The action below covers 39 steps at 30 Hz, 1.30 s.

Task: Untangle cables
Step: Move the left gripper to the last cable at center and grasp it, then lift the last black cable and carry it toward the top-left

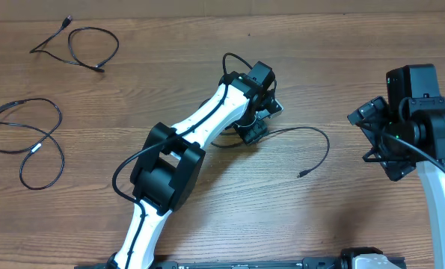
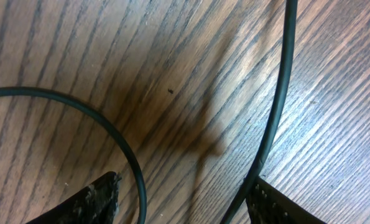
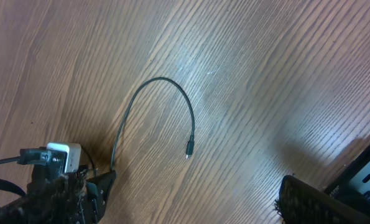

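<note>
Down at the left gripper [image 2: 185, 204] the jaws stand apart, and its two dark fingertips [image 2: 101, 196] poke up from the bottom edge of the left wrist view. Two strands of the centre cable [image 2: 278, 112] run through the gap. One curves in from the left and dips just inside the left tip; the other drops from the top and passes close by the right tip. Whether either strand touches a pad cannot be told, and neither is pinched. The gripper sits low over the wooden table [image 1: 207, 45], near the middle of it. From the overhead view, the centre cable leaves that gripper, arcs out to the right and hooks back. It ends in a small plug [image 1: 301, 175] lying free on the wood between the two arms. Over to the right gripper [image 1: 373, 142]: it is off at the right side, well apart from that plug. Its jaws are spread wide, with dark fingers at the two bottom corners of the right wrist view and nothing between them. That view looks across at the cable's arc and the plug. Further out, the upper-left cable [image 1: 117, 46] lies in a loose loop by the far corner. The left-edge cable [image 1: 34, 148] sprawls in a figure of eight below it. These two lie apart from each other and from the centre cable.
</note>
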{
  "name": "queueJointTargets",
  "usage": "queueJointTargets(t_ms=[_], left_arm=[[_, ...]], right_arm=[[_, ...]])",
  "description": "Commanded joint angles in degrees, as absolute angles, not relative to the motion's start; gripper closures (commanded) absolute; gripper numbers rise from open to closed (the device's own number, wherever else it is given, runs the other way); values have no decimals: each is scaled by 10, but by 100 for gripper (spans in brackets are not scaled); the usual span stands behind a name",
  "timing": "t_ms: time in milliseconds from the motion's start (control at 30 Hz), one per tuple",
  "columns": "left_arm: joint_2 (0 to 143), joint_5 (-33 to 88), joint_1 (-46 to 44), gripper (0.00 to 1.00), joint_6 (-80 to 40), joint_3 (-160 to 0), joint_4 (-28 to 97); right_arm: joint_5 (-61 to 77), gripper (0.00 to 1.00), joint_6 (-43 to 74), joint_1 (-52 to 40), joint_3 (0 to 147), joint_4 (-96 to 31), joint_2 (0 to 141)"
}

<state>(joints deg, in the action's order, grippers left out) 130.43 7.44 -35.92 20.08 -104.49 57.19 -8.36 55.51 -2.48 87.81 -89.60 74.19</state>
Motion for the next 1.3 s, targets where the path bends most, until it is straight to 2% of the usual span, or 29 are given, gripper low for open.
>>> queueJointTargets(t_ms=[0,167,233,267,333,400,433,833,1000,1267], left_arm=[[1315,75,-360,34,206,-1038,568],[1333,75,-360,34,192,-1032,569],[1340,75,-360,42,191,-1032,570],[1343,75,-360,49,191,-1032,569],[1343,74,-360,74,191,-1032,569],[1342,63,-360,93,193,-1033,570],[1341,50,-360,96,193,-1036,576],[1258,2,-321,96,193,-1179,759],[1164,0,-265,96,187,-1210,783],[1000,0,-138,96,107,-1210,781]], right_arm=[[-90,0,554,-21,891,-895,737],[-90,0,554,-21,891,-895,737],[-90,0,554,-21,891,-895,737],[-90,0,554,-21,891,-895,737],[-90,0,554,-21,891,-895,737],[-90,0,554,-21,891,-895,737],[-90,0,554,-21,891,-895,737],[-90,0,554,-21,891,-879,737],[-89,0,555,-21,891,-872,737],[-90,0,554,-21,891,-867,737]])
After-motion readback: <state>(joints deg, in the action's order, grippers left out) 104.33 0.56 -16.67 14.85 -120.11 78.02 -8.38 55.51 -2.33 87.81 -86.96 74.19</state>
